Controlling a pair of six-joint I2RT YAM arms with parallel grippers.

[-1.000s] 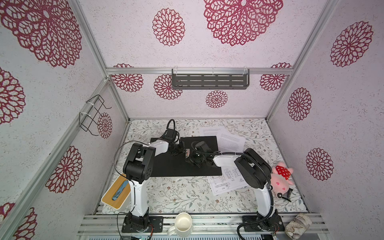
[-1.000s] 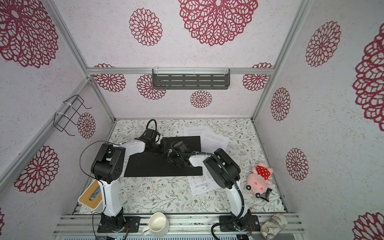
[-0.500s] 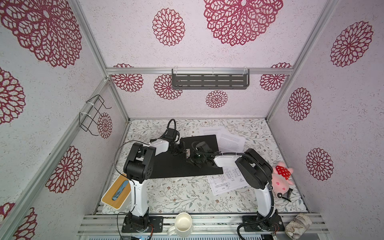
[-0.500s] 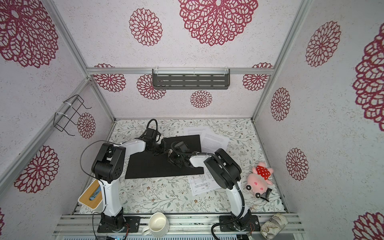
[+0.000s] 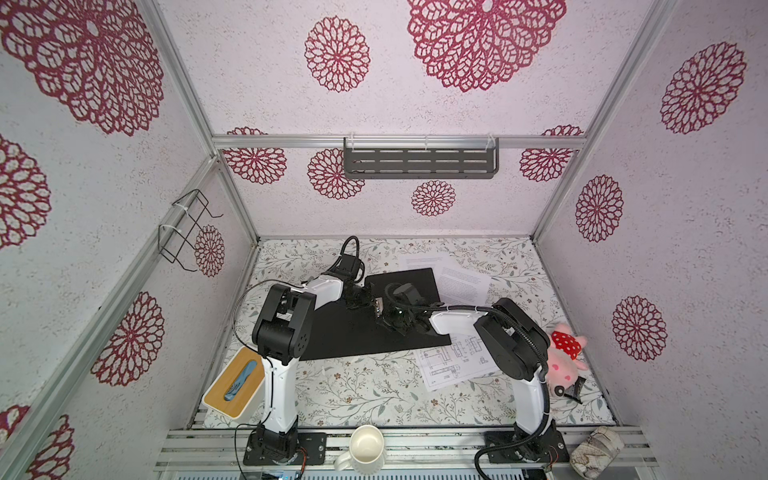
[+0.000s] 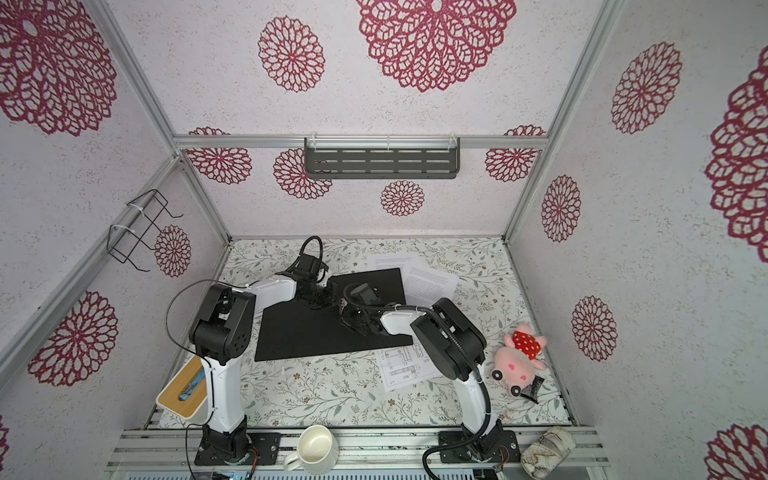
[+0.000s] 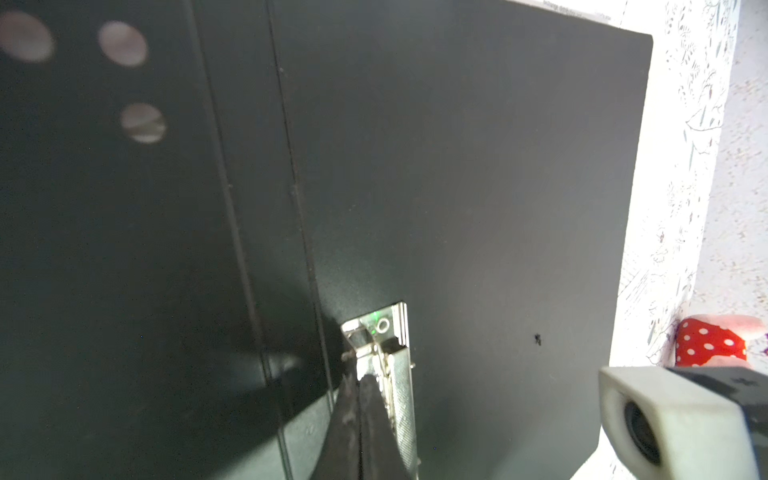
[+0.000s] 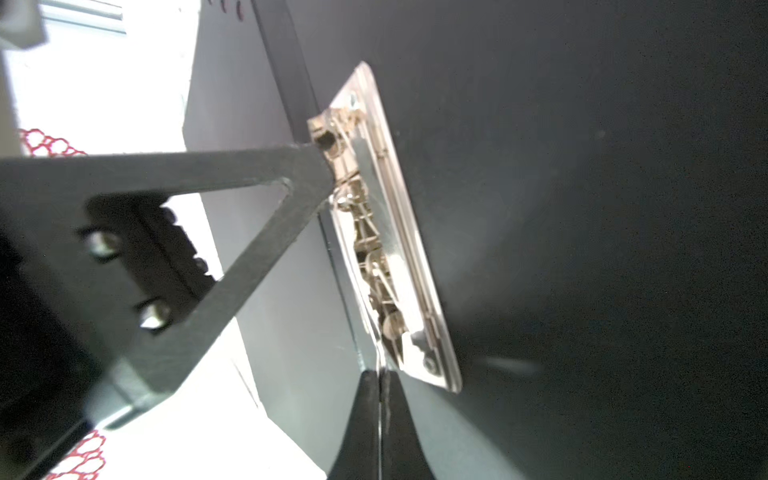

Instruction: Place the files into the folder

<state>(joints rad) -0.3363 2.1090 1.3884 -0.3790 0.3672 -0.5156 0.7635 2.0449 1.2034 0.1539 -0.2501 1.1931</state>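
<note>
The folder (image 5: 353, 336) (image 6: 307, 332) lies open on the table, black inside up, with its metal clip (image 7: 395, 345) (image 8: 390, 232) by the spine. My left gripper (image 5: 368, 300) (image 7: 360, 376) is shut, its tip against one end of the clip. My right gripper (image 5: 384, 319) (image 8: 380, 372) is shut, its tip at the clip's other end. Of the files, two text sheets (image 5: 465, 284) (image 5: 419, 262) lie beyond the folder's far right corner. The drawing sheet (image 5: 453, 365) lies at its near right corner, partly under my right arm.
A tissue box (image 5: 235, 388) stands at the front left. A white mug (image 5: 365, 451) and a patterned cup (image 5: 596, 449) rest on the front rail. A pink plush toy (image 5: 565, 361) lies at the right edge. A shelf (image 5: 419, 162) and a wire rack (image 5: 187, 228) hang on the walls.
Both grippers stay shut at the clip. The folder's near right corner has crept slightly to the right.
</note>
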